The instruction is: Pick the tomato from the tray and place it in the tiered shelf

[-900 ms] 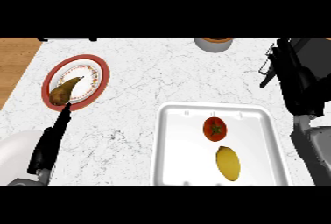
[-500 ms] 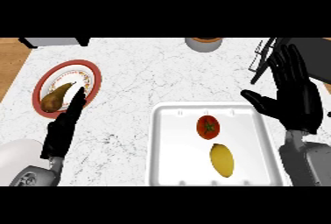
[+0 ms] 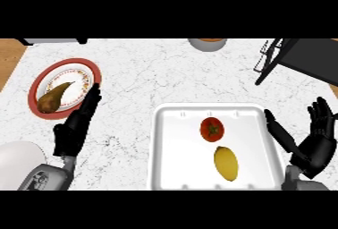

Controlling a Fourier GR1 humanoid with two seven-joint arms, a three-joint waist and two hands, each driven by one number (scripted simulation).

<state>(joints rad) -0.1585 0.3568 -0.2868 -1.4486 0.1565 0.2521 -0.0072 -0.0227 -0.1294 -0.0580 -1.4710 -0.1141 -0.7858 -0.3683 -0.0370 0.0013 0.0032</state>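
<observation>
The right hand [image 3: 315,143] has dropped back from over the counter's right side to the tray's right rim, at about 4 o'clock in the view. Its fingers are spread and relaxed and it holds nothing. 0.5 s ago it stood higher, up by the dark shelf frame; now its thumb lies just beside the white tray [image 3: 171,147], level with the fruit. I read this as the start of the approach: the hand is lining up beside the tray, and no grasp has begun.

The tomato [image 3: 212,129] sits in the tray's upper half, toward 12 o'clock from the yellow lemon [image 3: 226,163], apart from it and untouched. It has not moved across the 3 frames.

The tiered shelf [image 3: 290,56] shows only as a black frame at 2 o'clock, well apart from the tomato.

The left hand [image 3: 77,127] lies at 9 o'clock with straight fingers, released and empty, its fingertips at the rim of the red plate [image 3: 40,82] that carries a brown pear [image 3: 54,96]. It sits much as it did 0.5 s ago.

A bowl [image 3: 209,44] peeks in at 12 o'clock. Next, the right hand would likely need to swing left over the tomato.
</observation>
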